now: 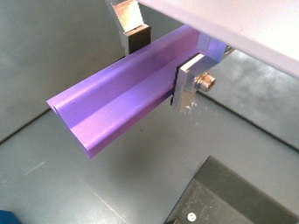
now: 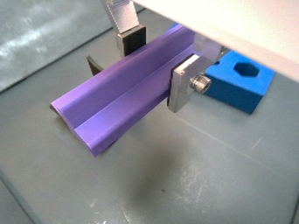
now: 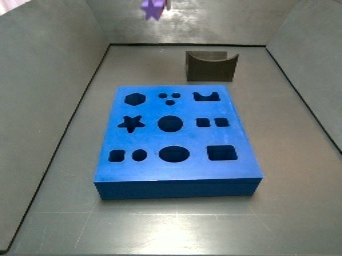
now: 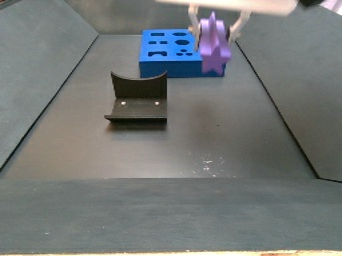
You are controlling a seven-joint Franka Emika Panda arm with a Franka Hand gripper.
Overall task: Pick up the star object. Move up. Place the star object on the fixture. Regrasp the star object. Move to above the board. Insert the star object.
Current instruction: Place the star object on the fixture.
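Wrist views—hand [image 1: 163, 59] clamps star object [image 1: 122, 101], high above board [image 3: 177, 140].

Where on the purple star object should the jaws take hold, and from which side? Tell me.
Grip the star object on its long flanks, partway along its length, from above. The gripper, held above the floor, is already shut on it that way, one silver plate per flank: it's long and slim.

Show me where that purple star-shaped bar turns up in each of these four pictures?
Wrist view: the star object fills the middle, clamped between the gripper fingers.
Wrist view: the star object again fills the middle, between the fingers, with a corner of the board behind.
Side view: only its end shows at the top edge, above the fixture.
Side view: it hangs upper middle, before the board.
Shared landmark: the blue board.
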